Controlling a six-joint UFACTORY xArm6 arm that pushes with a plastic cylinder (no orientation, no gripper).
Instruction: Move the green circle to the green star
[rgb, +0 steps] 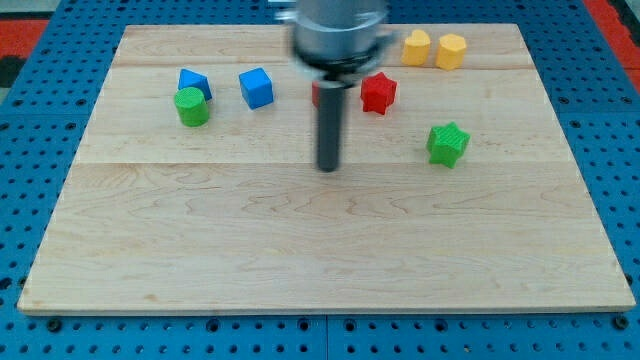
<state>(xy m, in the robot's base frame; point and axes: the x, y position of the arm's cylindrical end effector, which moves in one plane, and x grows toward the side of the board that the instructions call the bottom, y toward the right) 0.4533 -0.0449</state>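
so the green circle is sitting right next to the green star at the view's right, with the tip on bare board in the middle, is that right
Not quite. The camera view shows the green circle at the view's left, touching a blue block, far from the green star, which stands alone at the view's right. The rest holds: my tip is on bare board near the middle, between the two and touching neither.

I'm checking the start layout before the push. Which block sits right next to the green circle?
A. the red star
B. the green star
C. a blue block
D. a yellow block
C: the green circle at the view's left touches a blue block just above it, while the green star lies far off at the view's right and my tip stands between them, touching neither.
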